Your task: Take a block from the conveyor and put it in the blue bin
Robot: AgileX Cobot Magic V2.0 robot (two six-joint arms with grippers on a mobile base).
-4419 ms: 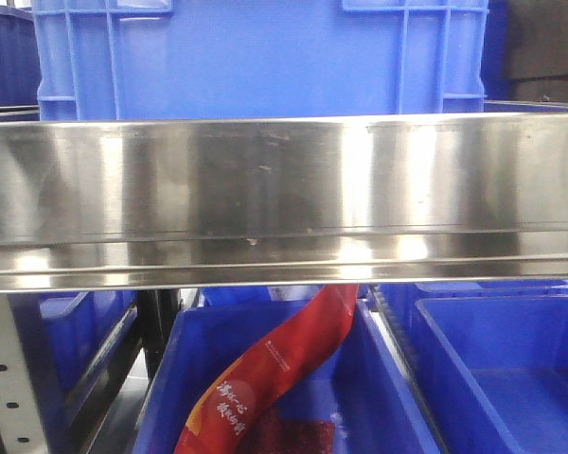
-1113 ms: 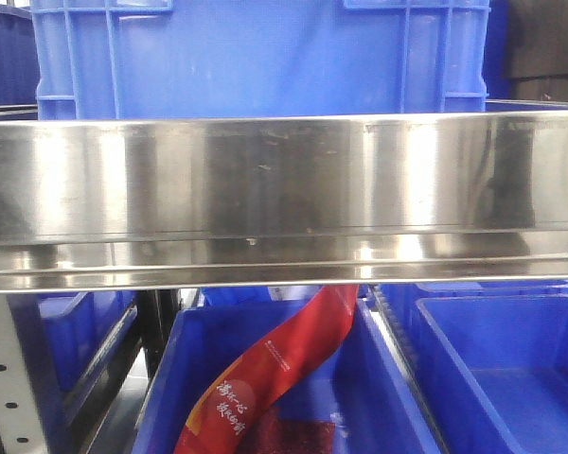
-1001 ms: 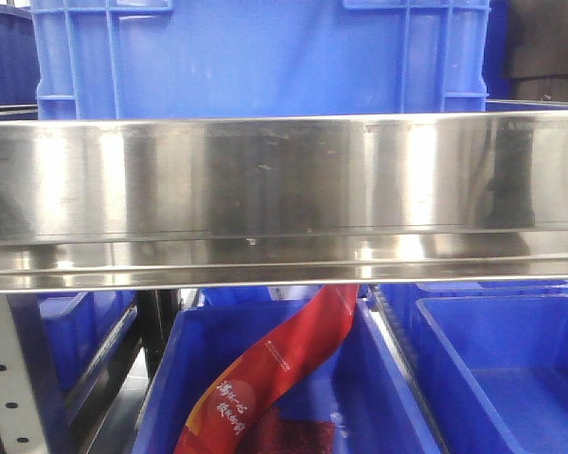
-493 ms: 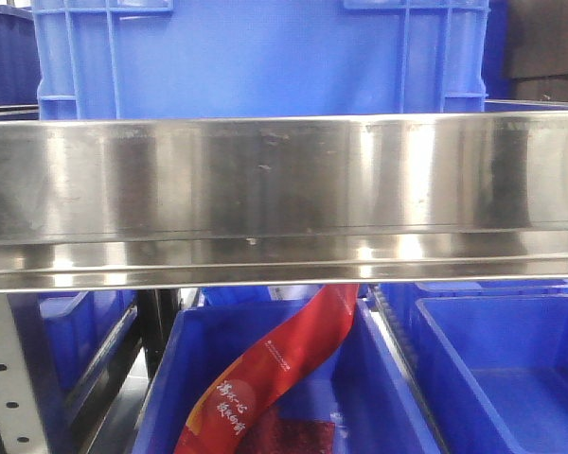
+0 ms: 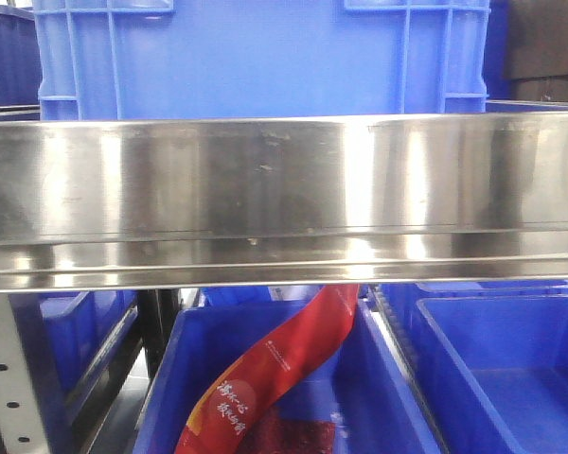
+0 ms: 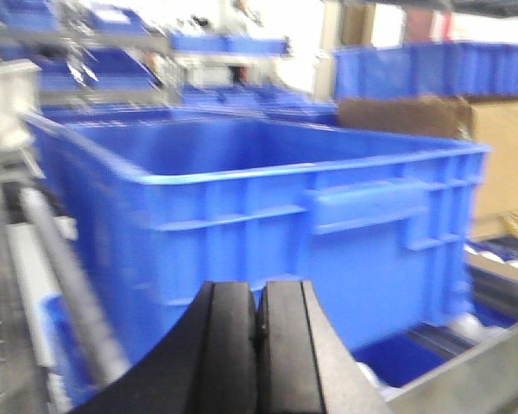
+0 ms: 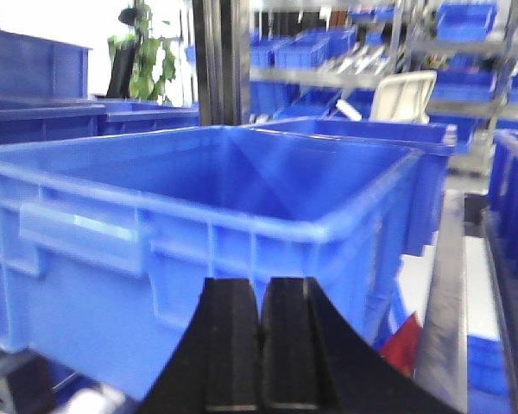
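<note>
From the front view, a big blue bin sits up high behind a long shiny metal rail that runs right across. Under the rail there are more blue tubs. One lower tub in the middle has a red packet with writing on it, leaning up and out of it. Another lower tub sits to the side of it, and I see nothing inside the part that shows. No arms show here, and I cannot see the belt or a block here.

From the left wrist view, the left gripper is at the bottom of the picture. Its two black fingers are pressed together with just a thin line between them, and nothing is held. The big blue bin is right ahead and it looks bare inside. The picture is a bit blurry. Brown cardboard stands behind the bin.

From the right wrist view, the right gripper is also closed tight, finger against finger, holding nothing. The same blue bin is in front of it, seen from the other end. A bit of the red packet peeks out low down beside the bin. More blue tubs fill the shelves far back, and a green plant stands by the window.

No block shows in any view
</note>
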